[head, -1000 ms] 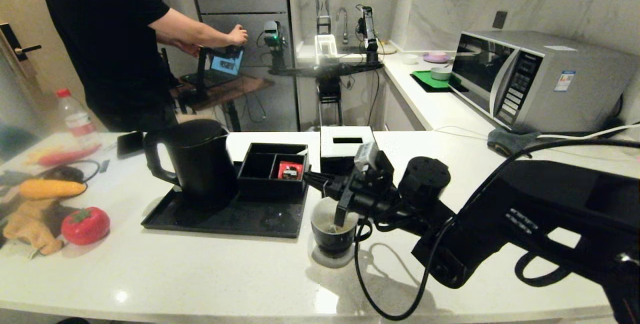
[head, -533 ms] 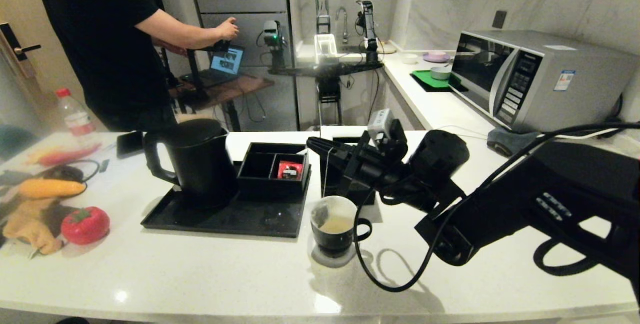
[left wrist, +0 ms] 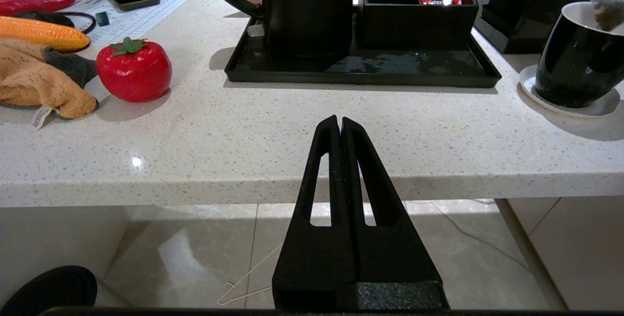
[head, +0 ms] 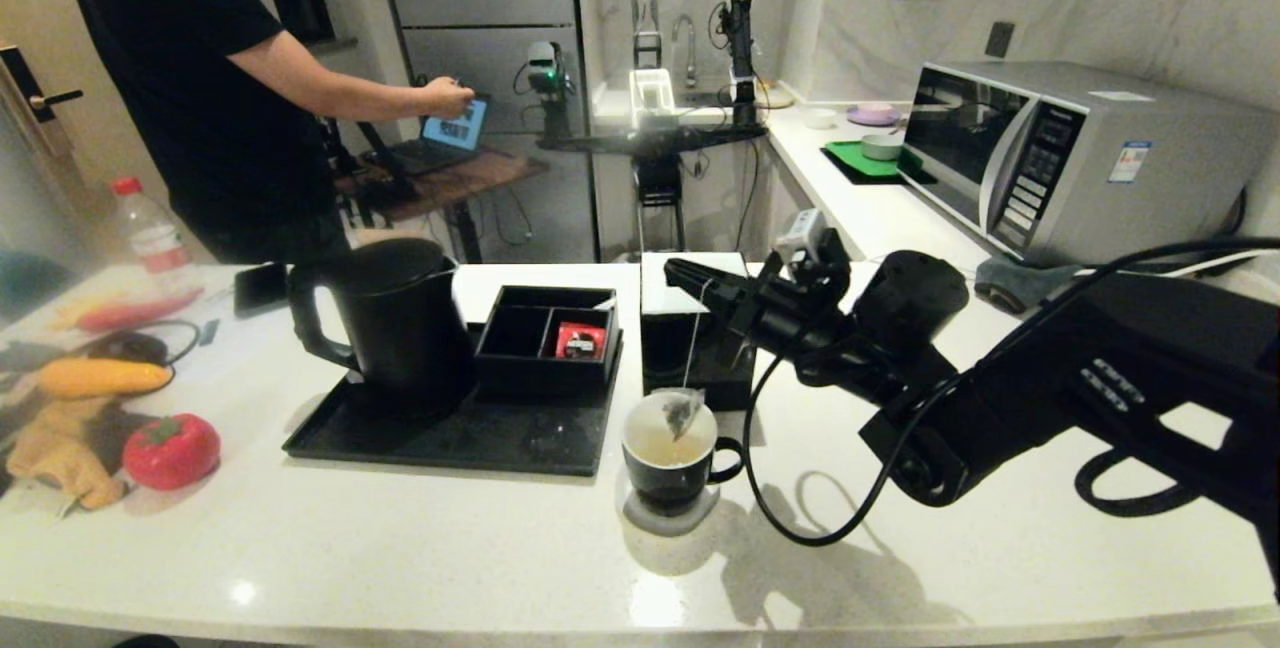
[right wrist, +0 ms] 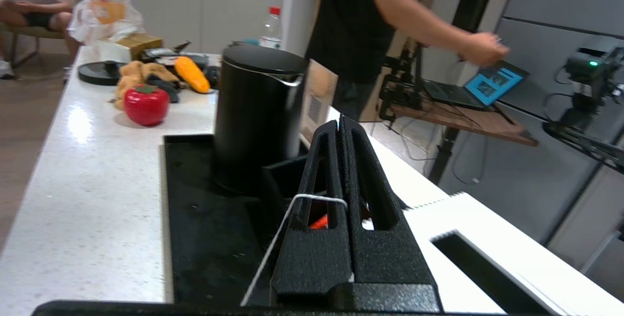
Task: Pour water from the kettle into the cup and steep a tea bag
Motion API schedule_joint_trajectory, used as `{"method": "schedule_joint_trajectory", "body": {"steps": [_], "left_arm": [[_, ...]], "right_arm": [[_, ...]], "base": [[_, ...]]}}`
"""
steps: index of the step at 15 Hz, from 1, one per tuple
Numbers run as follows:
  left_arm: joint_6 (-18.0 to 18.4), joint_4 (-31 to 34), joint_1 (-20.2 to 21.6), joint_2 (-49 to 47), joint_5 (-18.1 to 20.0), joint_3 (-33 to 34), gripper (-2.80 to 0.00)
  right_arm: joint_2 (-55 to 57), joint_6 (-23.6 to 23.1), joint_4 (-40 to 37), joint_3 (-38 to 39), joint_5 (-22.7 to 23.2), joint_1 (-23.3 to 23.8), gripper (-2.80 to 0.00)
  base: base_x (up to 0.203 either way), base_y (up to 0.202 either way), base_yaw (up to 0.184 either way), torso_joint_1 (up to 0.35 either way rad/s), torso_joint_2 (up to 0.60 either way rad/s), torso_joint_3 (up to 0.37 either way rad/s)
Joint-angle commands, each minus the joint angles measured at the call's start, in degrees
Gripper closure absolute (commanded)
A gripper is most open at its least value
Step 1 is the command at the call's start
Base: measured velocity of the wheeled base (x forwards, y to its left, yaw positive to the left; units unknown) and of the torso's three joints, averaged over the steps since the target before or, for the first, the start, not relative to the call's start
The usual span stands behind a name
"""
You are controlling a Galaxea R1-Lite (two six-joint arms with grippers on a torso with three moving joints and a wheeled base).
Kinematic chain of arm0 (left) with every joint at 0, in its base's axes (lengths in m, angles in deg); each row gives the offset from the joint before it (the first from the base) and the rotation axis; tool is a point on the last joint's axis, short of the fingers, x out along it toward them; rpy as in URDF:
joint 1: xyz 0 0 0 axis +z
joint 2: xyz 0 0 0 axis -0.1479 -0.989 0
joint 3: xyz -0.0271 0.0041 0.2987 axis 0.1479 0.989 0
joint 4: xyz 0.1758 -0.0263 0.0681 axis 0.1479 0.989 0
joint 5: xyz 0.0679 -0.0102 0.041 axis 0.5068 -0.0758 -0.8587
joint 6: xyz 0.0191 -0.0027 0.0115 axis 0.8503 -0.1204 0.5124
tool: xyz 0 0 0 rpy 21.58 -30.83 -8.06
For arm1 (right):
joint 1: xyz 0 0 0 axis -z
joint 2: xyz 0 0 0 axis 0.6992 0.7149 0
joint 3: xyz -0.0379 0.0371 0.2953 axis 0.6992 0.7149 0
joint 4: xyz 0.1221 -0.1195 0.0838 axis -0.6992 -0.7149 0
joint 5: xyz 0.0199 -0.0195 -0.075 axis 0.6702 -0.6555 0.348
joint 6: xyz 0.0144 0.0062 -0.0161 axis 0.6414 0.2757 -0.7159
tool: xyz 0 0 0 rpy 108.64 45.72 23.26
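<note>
The black cup (head: 672, 458) stands on a white coaster, with pale liquid inside; it also shows in the left wrist view as the cup (left wrist: 580, 62). My right gripper (head: 678, 273) hovers above and behind it, shut on the tea bag's string (right wrist: 280, 238). The greyish tea bag (head: 682, 413) hangs on that string at the cup's rim. The black kettle (head: 390, 323) stands upright on the black tray (head: 450, 433), left of the cup. My left gripper (left wrist: 340, 122) is shut and empty, above and just out past the counter's front edge; it does not show in the head view.
A black divided box (head: 550, 338) with a red packet (head: 580, 340) sits on the tray. A black cube box with a white slotted top (head: 695, 323) stands behind the cup. A red tomato toy (head: 170, 450) and cloth lie left. A microwave (head: 1080, 163) sits right; a person (head: 200, 78) stands behind.
My right gripper rose and moved back and right from the cup, lifting the tea bag by its string out of the liquid to the rim. The person's arm shifted.
</note>
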Motion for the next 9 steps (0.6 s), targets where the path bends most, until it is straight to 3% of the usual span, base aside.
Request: {"method": "schedule_joint_trajectory", "body": {"steps": [1,9], "left_arm": [[-0.02,0.00,0.00,0.02,0.00,0.00,0.00],[-0.02,0.00,0.00,0.02,0.00,0.00,0.00]], "right_arm": [[0.01,-0.05,2.20,-0.02,0.19,0.78,0.00],[-0.33,0.04,1.54,-3.99,0.19,1.14,0.00]], "base": [[0.000,0.000,0.000,0.000,0.00,0.000],[0.000,0.000,0.000,0.000,0.00,0.000]]}}
